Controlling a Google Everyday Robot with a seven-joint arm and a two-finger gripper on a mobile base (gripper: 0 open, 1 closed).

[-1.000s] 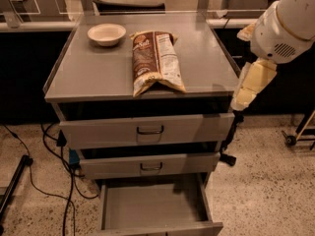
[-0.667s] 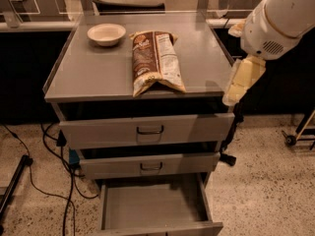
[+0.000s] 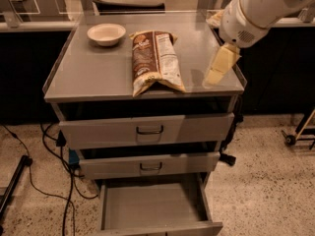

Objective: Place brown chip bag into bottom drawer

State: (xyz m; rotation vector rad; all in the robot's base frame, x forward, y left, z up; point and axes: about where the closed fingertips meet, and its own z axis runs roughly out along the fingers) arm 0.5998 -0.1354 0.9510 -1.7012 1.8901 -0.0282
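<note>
The brown chip bag (image 3: 155,59) lies lengthwise on the grey cabinet top (image 3: 93,75), near the middle, with its brown front and part of the white panel showing. My gripper (image 3: 217,69) hangs from the white arm (image 3: 256,9) over the right part of the top, to the right of the bag and apart from it, holding nothing. The bottom drawer (image 3: 152,208) is pulled out, and its plain grey inside holds nothing.
A small round cream bowl (image 3: 106,33) stands at the back left of the top. The two upper drawers (image 3: 147,130) with dark loop handles are slightly out. Cables (image 3: 39,181) run on the floor at left. A wheeled stand (image 3: 298,134) is at right.
The arm and gripper have moved left, from beside the cabinet's right edge to over the right part of the top, closer to the bag. The bag, bowl and drawers have not moved.
</note>
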